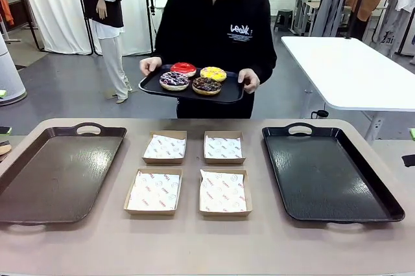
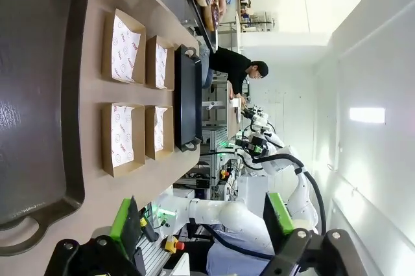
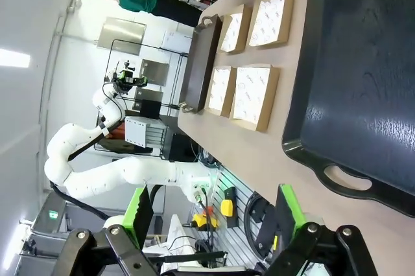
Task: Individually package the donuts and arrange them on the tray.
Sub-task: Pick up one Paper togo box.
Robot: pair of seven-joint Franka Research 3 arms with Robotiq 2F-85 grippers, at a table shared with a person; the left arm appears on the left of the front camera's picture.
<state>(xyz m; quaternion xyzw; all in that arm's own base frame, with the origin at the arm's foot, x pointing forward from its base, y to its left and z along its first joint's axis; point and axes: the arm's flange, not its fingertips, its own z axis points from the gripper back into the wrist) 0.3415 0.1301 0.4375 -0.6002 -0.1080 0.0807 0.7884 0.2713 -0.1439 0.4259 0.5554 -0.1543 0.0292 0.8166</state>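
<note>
the four donuts (image 1: 193, 76) are carried on a small tray (image 1: 150, 87) by the person at twelve o'clock. nothing is packaged yet: four boxes (image 1: 164, 160) sit empty at centre, flanked by a left tray (image 1: 39, 179) at nine and a right tray (image 1: 337, 179) at three o'clock. the left gripper (image 2: 202, 218) and right gripper (image 3: 213, 210) are held wide, gripping nothing.

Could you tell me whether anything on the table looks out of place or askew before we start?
Nothing serious stands out. The four paper-lined boxes sit in a neat two-by-two block between the two dark trays, and the four donuts rest on the tray the person holds. Only the near-right box's liner lies slightly crooked.
</note>
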